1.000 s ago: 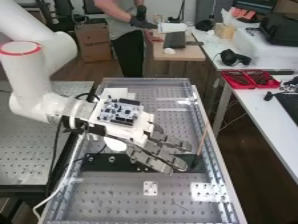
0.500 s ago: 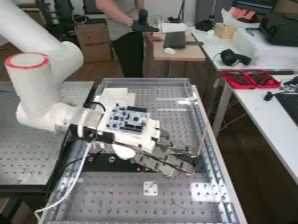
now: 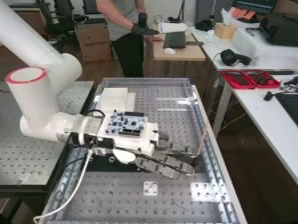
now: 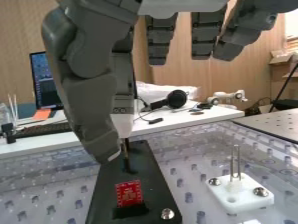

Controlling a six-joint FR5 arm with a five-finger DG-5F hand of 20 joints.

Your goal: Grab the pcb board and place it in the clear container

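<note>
1. The task's thing, a small red circuit board (image 4: 128, 193), sits on a black plate (image 4: 110, 175) below the hand (image 3: 159, 166); it lies back towards the wrist from the thumb's (image 4: 83, 95) tip, close to it but apart.
2. That offset looks like what the coming move turns on; the hand likely needs to shift back along the plate and sink before thumb and fingers can close on the board.
3. The plate's long axis runs roughly the way the fingers point; the board's longer sides look roughly in line with it; whether the board stands or leans in the black holder (image 4: 132, 210) at its wrist-side end, I cannot tell.
4. The hand is open; its fingers reach out long and loose, the thumb set apart from them, and nothing is gripped; whether a fingertip brushes the thin stick (image 3: 203, 137) standing ahead of them, I cannot tell.
5. Off the plate, on the side away from the thumb, a white block (image 4: 241, 199) with two metal pins rests on the tabletop (image 3: 126, 202); it could catch a low sideways sweep.
6. Getting the board looks still ahead; its thin edges will probably want a light pinch and a straight pull out of the holder.
</note>
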